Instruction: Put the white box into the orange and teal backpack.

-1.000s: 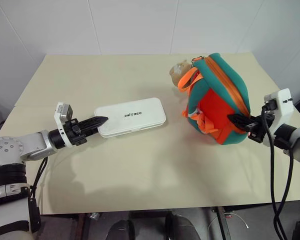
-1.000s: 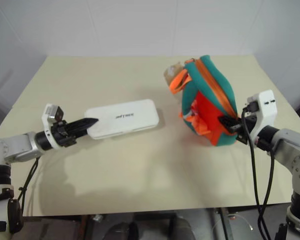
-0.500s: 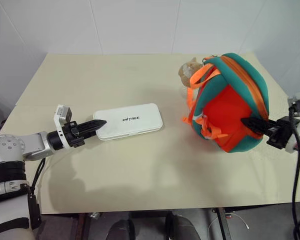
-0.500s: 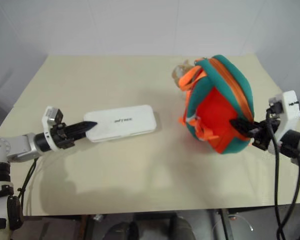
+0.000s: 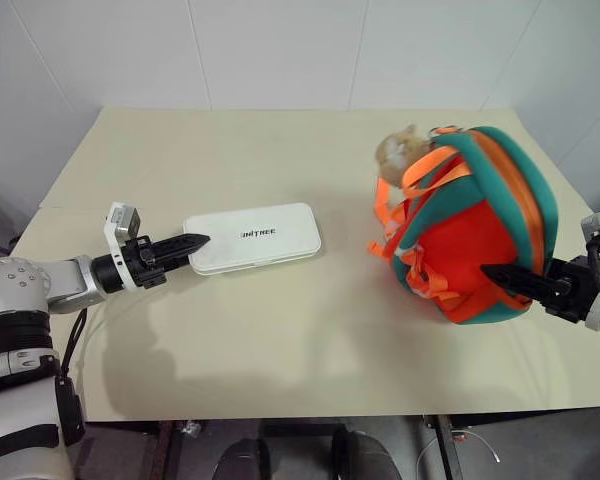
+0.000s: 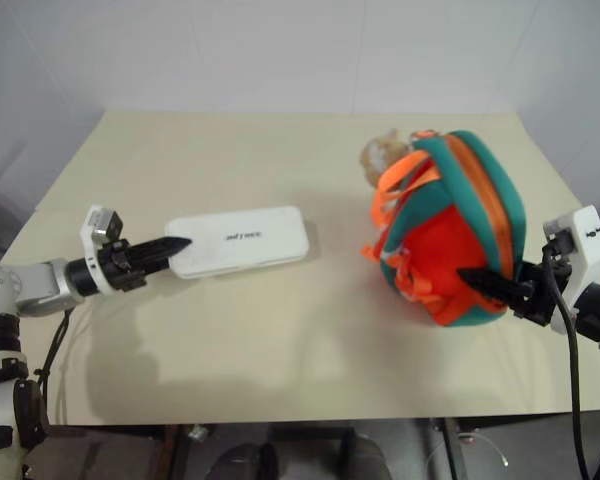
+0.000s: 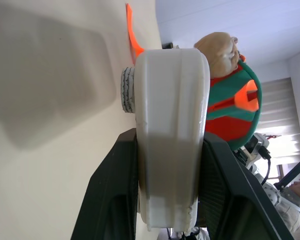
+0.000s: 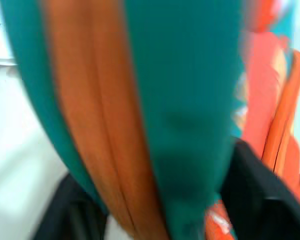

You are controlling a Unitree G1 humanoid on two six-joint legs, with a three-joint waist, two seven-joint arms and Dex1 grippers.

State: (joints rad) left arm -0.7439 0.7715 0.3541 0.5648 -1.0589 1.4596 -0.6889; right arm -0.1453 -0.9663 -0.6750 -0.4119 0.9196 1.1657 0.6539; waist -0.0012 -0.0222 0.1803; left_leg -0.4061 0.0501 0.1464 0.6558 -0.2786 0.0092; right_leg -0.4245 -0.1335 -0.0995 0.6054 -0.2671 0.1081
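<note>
Backpack (image 5: 477, 225) farther right than before

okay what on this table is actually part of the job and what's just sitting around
Part of the job:
- white box, one end clamped in the left pincer
- orange and teal backpack, right pincer at its side

Just sitting around:
- beige plush toy at the backpack's far side
- table

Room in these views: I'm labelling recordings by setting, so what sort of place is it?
Probably a lab or test room: a plain beige table against bare white walls, holding just a white box and a backpack.
</note>
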